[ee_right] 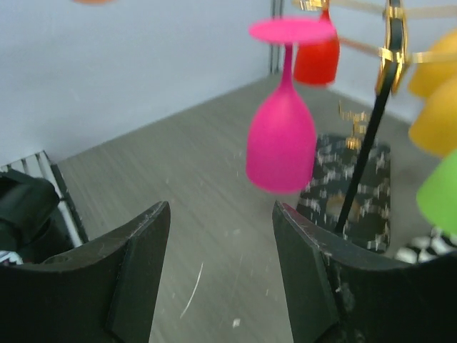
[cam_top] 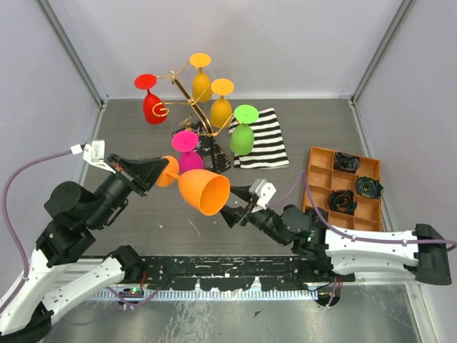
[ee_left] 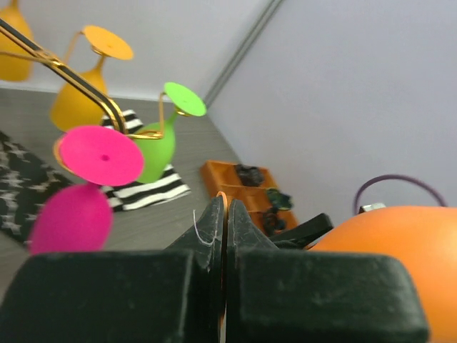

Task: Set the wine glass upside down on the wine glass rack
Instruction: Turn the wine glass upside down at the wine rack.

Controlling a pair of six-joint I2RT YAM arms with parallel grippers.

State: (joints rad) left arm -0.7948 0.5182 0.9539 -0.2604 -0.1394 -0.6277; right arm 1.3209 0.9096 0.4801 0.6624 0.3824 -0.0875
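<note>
Carrying step, by my reading. The left end effector [cam_top: 158, 171] is clamped on the foot of the orange wine glass [cam_top: 206, 191], above the surface's middle. The glass's long axis lies nearly level, mouth toward the near right corner. The right end effector [cam_top: 241, 207] gapes wide, empty. The next move likely calls for handing the glass over from the left end effector to the right one.
</note>
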